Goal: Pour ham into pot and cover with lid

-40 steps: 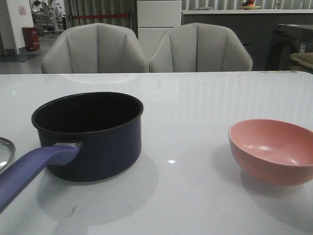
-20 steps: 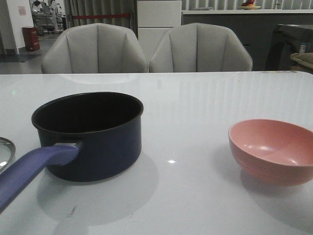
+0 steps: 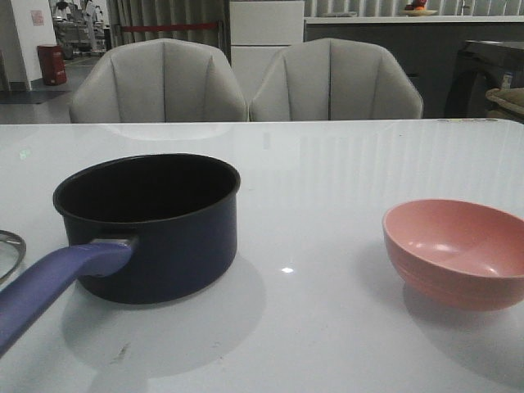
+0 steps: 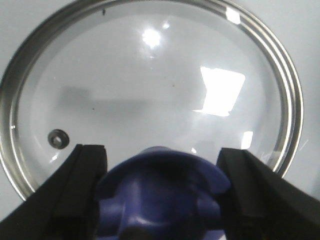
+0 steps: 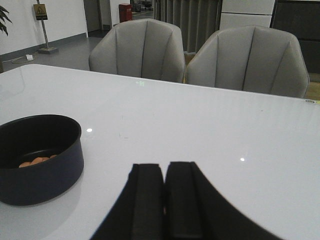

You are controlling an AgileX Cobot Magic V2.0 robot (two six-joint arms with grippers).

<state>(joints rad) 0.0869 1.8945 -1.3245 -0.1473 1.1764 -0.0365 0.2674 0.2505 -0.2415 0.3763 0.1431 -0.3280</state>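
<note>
The ham (image 5: 36, 161) lies in the pot (image 3: 151, 225), so covering is in hand. The left fingers (image 4: 82, 187) are closed on the lid (image 4: 150, 95) knob, gripping it; next: lift. The right fingers (image 5: 147, 197) are closed, empty.

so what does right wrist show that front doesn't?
Only right wrist: the orange ham bits already inside the pot, plus the right gripper with its fingers together. Only front: the pink bowl, the pot's purplish-blue handle and a sliver of the lid rim at the left edge. Both: the pot, the white table and two grey chairs.
</note>
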